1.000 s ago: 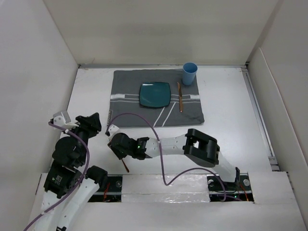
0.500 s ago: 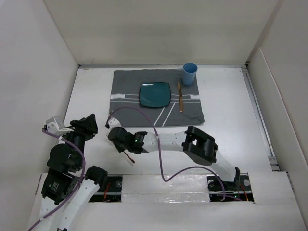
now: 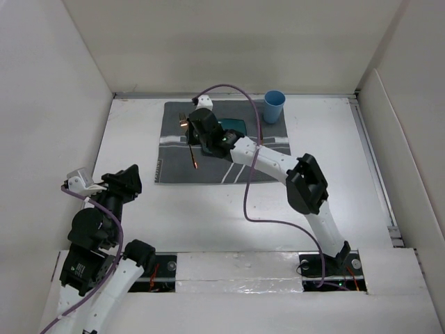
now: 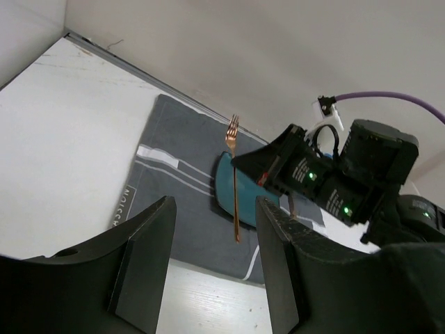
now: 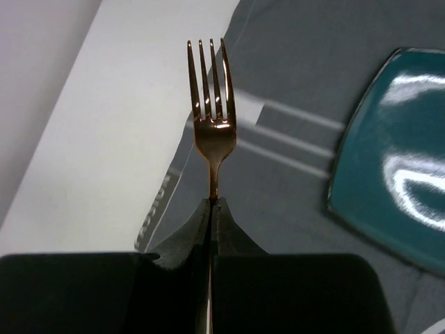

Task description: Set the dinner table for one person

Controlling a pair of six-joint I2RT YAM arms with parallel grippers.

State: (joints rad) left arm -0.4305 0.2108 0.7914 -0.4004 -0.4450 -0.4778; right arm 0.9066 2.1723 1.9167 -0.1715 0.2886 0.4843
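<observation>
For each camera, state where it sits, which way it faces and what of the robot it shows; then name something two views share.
Top external: above and behind the bases, looking down on the table; shows both arms, left hand and right hand.
Left wrist: on the left arm, facing the far wall across the placemat; its own open fingers show.
Right wrist: on the right arm, looking down along the fork that its fingers clamp.
Shared: both wrist views show that fork and the teal plate.

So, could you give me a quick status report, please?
Right gripper shut on fork, over placemat, left of plate. Left gripper open, empty. Nothing in the way.
</observation>
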